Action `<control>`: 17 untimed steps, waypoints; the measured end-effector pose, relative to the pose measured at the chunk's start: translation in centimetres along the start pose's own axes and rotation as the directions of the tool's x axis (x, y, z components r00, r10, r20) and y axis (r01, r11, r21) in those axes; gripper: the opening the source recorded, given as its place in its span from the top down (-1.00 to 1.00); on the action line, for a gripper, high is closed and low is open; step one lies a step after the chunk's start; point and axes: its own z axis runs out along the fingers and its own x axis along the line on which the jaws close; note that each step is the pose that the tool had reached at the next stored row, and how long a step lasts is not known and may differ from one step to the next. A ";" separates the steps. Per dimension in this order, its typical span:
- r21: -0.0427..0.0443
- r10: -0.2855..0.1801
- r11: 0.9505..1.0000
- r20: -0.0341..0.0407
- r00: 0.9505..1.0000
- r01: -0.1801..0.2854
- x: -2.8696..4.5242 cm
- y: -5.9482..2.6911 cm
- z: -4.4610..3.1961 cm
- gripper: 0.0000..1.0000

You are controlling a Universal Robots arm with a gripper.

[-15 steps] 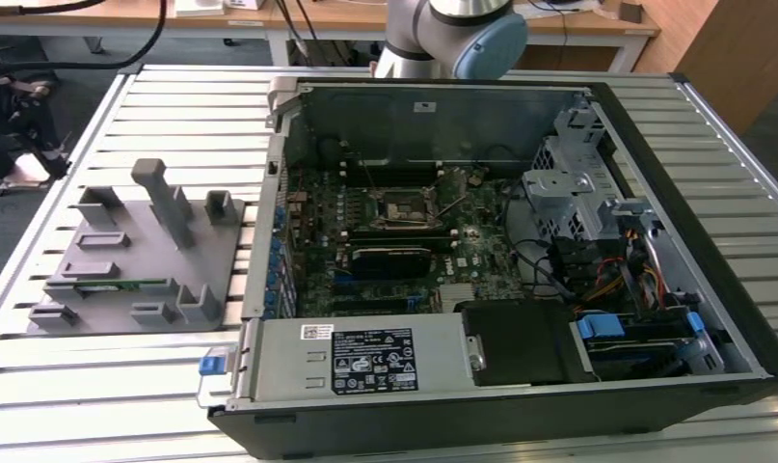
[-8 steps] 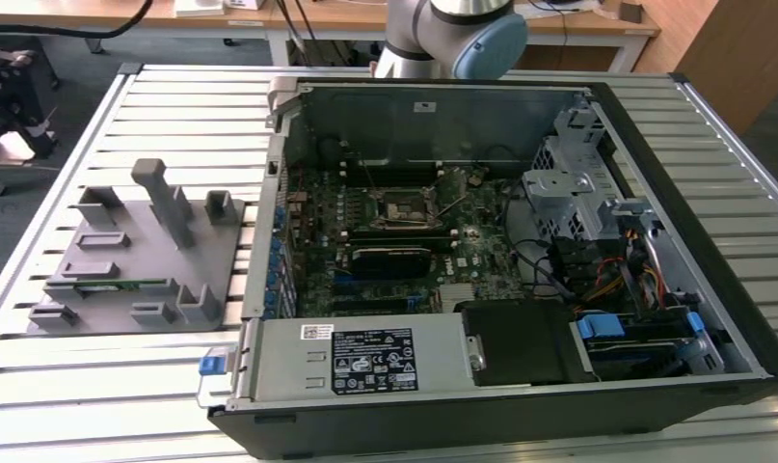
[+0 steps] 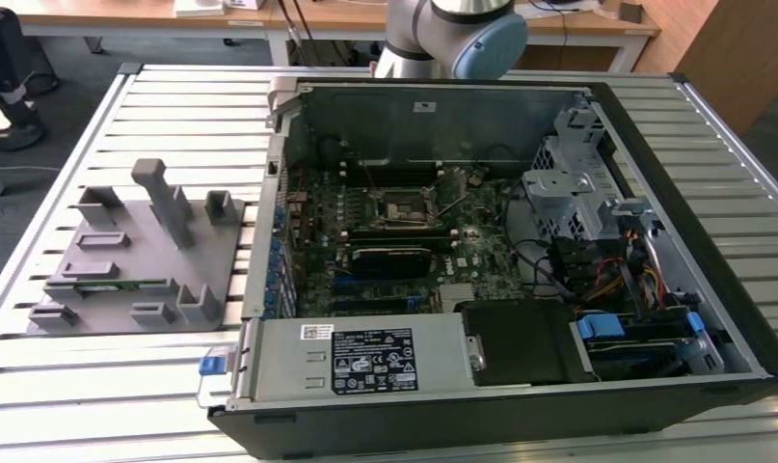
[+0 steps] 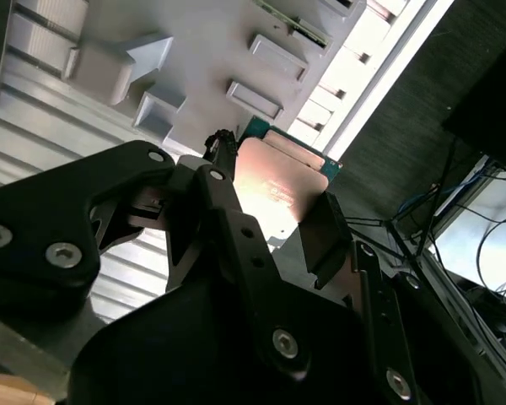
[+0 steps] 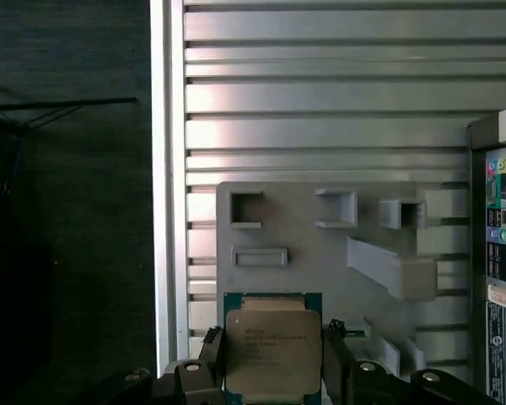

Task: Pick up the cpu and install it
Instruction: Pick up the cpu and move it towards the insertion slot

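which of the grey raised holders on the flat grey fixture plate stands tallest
The narrow grey upright slab near the middle of the flat grey fixture plate in the exterior view; it rises well above the low blocks and pockets around it.

We lose the palm-side edge of the flat square silver cpu (image 5: 272, 350) off-frame. The black gripper fingers (image 5: 334, 363) cover its flanks.

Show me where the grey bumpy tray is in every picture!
Exterior view: the grey tray lies on the slatted table, at the exterior view's left of the computer case.
First wrist view: the grey tray lies beyond the cpu clamped in the fingers.
Second wrist view: the grey tray spreads behind the cpu.
Shared landmark: the slatted table.
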 end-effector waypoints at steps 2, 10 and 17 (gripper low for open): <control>0.000 0.000 1.000 0.000 1.000 0.000 0.00 0.03 -0.90 -0.08; 0.000 0.000 1.000 0.001 1.000 0.000 -1.87 0.10 -1.95 -0.08; 0.000 0.000 1.000 0.001 1.000 0.000 -5.05 0.20 -1.88 -0.08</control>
